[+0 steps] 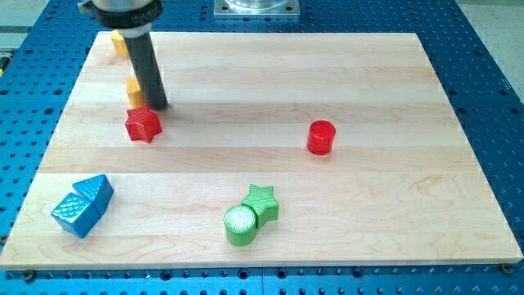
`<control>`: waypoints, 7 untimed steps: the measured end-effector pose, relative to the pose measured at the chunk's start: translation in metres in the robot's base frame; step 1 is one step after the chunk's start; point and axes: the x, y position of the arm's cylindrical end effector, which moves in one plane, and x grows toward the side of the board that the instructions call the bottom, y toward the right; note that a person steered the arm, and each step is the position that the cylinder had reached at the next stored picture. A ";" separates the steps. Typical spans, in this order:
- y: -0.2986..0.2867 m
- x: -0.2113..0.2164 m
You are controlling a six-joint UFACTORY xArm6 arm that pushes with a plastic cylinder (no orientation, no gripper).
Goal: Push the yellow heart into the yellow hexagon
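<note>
Green cylinder (pixel 240 225) nearest; my tip (pixel 158 106) just right of yellow block (pixel 135 90) and behind red star (pixel 143 124); no claw, holds nothing.

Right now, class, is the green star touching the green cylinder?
Yes, the green star sits pressed against the green cylinder near the view's bottom, no gap between them.
</note>
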 end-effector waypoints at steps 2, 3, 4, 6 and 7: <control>-0.050 0.025; -0.071 0.026; -0.073 0.021; -0.037 -0.052; -0.034 -0.085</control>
